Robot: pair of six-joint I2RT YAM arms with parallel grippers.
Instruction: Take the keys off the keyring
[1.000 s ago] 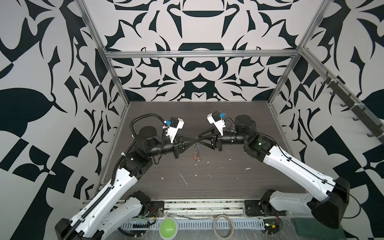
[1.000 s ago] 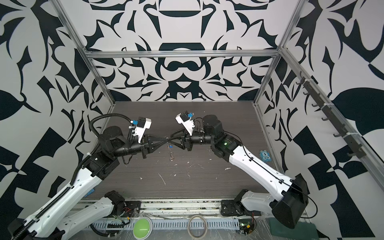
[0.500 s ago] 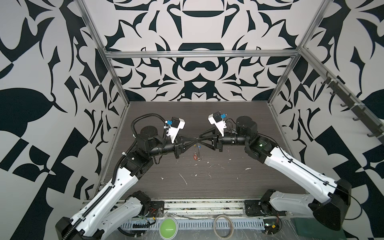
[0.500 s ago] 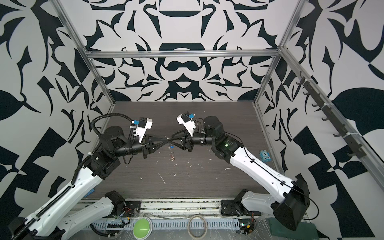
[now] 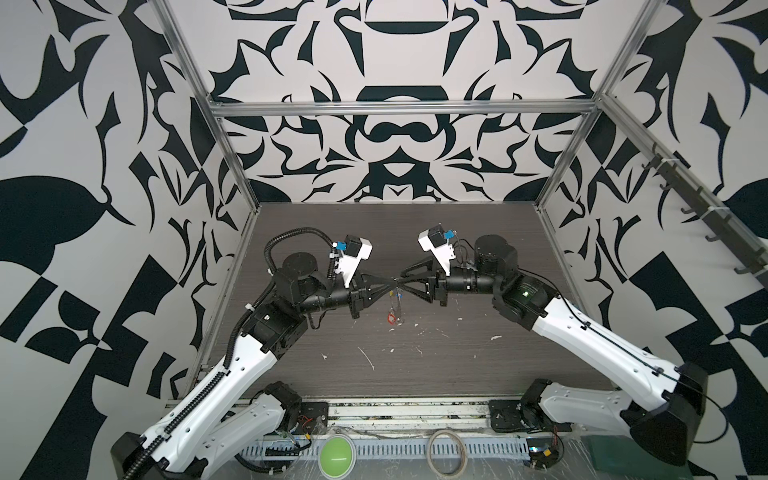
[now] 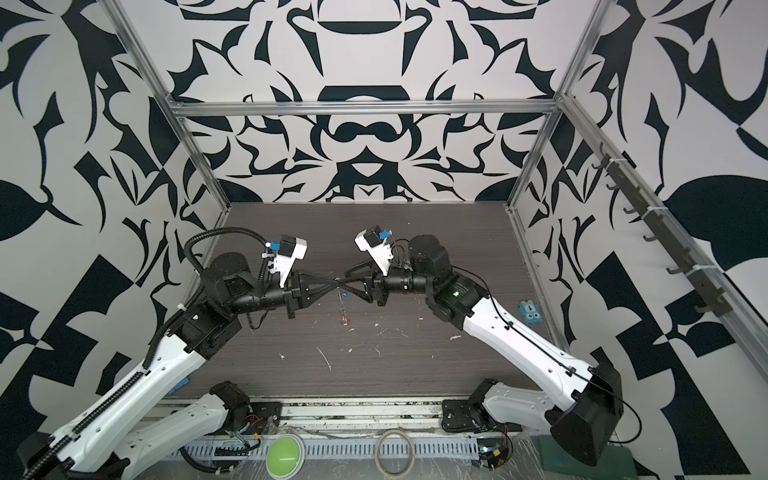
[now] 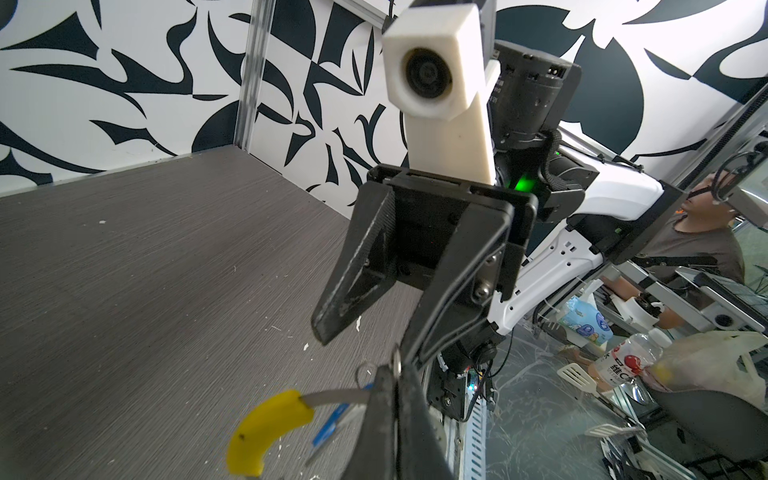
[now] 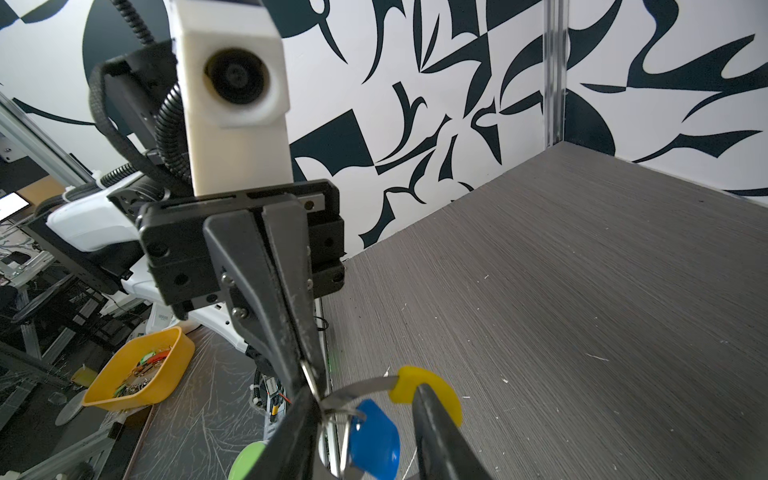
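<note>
Right wrist view gives the clearest look. The left tool [image 8: 309,380] is pinched fully shut on the thin grey wire of the keyring [image 8: 365,384], which it holds in the air over the middle of the bench [image 8: 582,291], between the two arms. The right tool [image 8: 365,395] stands partly open around the blue tag [image 8: 374,436]. It appears to grip nothing, though one finger may be touching the yellow sleeve [image 8: 409,376]; that is hard to judge from here. In a top view the red tag [image 5: 392,318] dangles lower, with the keys [image 5: 397,309] just above it.

The wire looks light, springy and slick, so it would likely twist in a pinch. The sleeve should give a softer, surer hold. The keys are tiny and loose and will probably swing and slide along the loop. Each tag's flat plastic faces are the broadest place to grip.
</note>
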